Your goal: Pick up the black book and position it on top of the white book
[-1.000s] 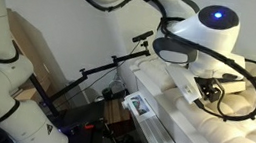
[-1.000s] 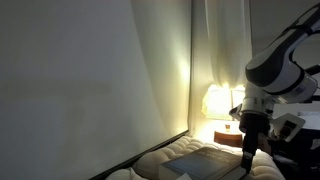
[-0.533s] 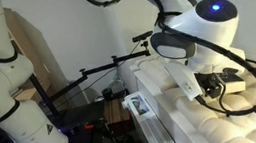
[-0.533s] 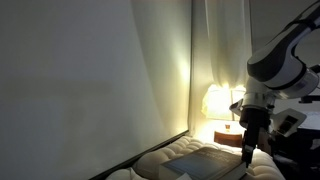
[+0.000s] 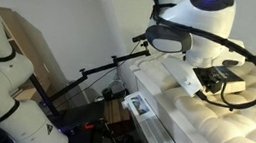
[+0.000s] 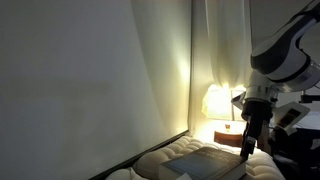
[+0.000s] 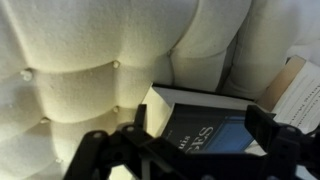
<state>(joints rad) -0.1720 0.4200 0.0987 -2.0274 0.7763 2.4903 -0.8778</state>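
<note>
Exterior view, end effector [image 5: 221,83] at right over the quilted mattress [image 5: 200,132], exterior view, end effector [image 6: 246,152] lower right, pointing down, wrist view, jaws spread wide, gripping nothing, black book [image 7: 212,128] lower centre between them on the mattress.

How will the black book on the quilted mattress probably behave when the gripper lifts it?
The black book looks thick and its cover lies flat, so it is probably stiff and fairly heavy. It rests on the soft quilted mattress, so it may sink or tilt when pressed. The open gripper would probably need a wide grip across it.
</note>
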